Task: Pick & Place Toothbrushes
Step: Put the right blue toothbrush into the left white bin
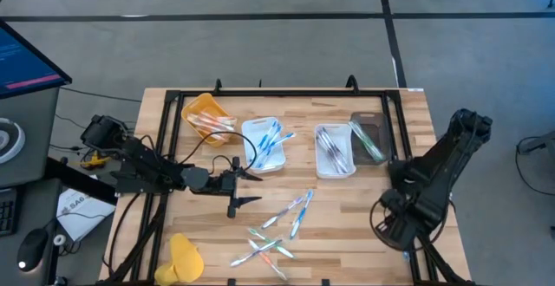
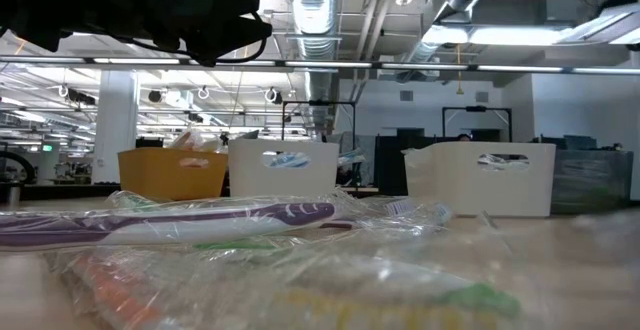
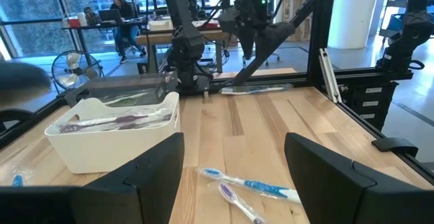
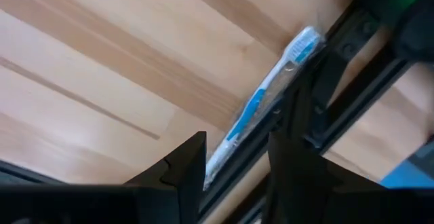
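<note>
Loose toothbrushes (image 1: 277,225) lie scattered at lower centre of the high view (others sit in trays (image 1: 263,143) above). Left gripper (image 1: 247,188) hovers released beside them; right gripper (image 4: 234,166), lower right, is still above a blue-white toothbrush (image 4: 261,102) against the table's dark frame (image 4: 339,81), not gripping it.

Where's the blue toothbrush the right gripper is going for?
The blue toothbrush lies along the black frame rail at the table's right edge, beyond the right gripper's fingers in the right wrist view.
</note>
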Tool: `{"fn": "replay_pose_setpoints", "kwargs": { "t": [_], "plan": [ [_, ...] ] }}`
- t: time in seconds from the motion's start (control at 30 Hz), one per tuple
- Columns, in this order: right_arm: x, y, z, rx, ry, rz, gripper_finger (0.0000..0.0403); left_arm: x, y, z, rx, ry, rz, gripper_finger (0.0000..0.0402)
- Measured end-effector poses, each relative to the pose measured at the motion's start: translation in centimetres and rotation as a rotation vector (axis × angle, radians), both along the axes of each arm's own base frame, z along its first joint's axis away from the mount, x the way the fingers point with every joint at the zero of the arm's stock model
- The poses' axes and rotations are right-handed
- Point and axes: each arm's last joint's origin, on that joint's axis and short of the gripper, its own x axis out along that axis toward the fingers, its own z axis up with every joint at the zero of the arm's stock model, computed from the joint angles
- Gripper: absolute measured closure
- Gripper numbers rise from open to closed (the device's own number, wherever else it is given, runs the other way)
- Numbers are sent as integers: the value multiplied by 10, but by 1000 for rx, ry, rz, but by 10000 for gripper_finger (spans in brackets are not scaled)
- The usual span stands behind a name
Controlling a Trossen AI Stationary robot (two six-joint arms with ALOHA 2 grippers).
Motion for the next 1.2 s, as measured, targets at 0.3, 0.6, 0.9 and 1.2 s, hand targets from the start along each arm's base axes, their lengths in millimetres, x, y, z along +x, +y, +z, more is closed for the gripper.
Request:
{"fn": "replay_pose_setpoints", "kwargs": {
  "t": [0.3, 0.6, 0.9, 1.2],
  "plan": [
    [-7, -4, -24, -43, 20, -103, 249, 1, 3, 0, 0, 0, 13, 153],
    [-14, -13, -41, -104, 56, -133, 246, 1, 3, 0, -1, 3, 13, 153],
    [-18, -18, -67, -86, 49, -148, 245, 1, 3, 0, -1, 4, 13, 153],
    [-24, -25, -80, -94, 92, -179, 246, 1, 3, -1, -1, 7, 13, 153]
  ]
}}
